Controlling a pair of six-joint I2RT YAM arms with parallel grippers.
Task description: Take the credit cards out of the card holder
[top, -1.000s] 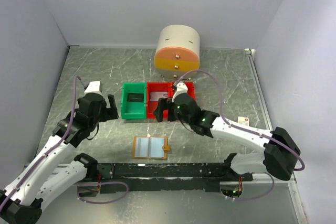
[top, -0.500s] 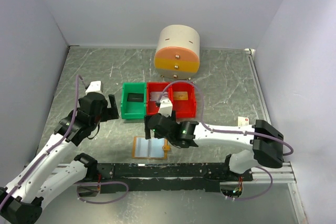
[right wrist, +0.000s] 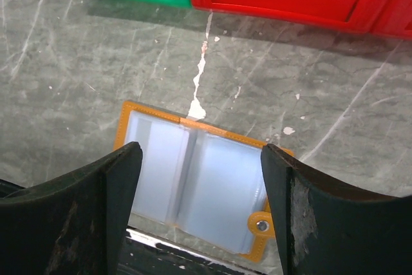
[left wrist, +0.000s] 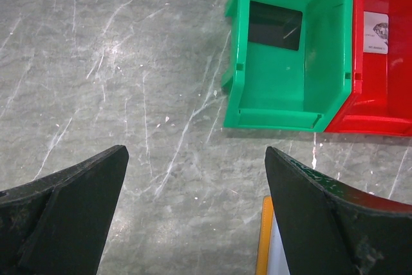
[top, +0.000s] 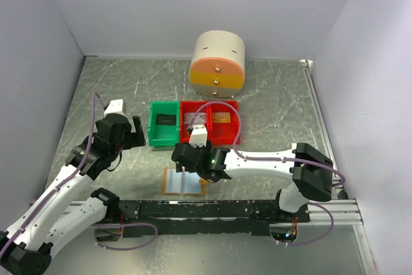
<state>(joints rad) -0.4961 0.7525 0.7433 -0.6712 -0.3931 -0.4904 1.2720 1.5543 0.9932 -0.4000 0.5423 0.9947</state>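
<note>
The card holder (top: 182, 182) lies open and flat on the table near the front rail, with pale blue pockets and an orange rim. My right gripper (top: 185, 159) hovers just above it, open and empty; in the right wrist view the holder (right wrist: 193, 178) lies between and below the spread fingers (right wrist: 201, 156). A grey-silver card (top: 192, 118) lies in the left red bin and a gold-orange card (top: 223, 118) in the right red bin. My left gripper (top: 132, 132) is open and empty, left of the green bin. The holder's orange edge (left wrist: 263, 236) shows in the left wrist view.
A green bin (top: 164, 123) holding a dark card (left wrist: 275, 26) stands against two red bins (top: 230, 131). A round cream and orange drawer unit (top: 217, 62) stands behind them. A black rail (top: 193, 209) runs along the front edge.
My right gripper moved from over the red bins toward the front and left, and now hangs over the open card holder. The left arm stayed in place.
</note>
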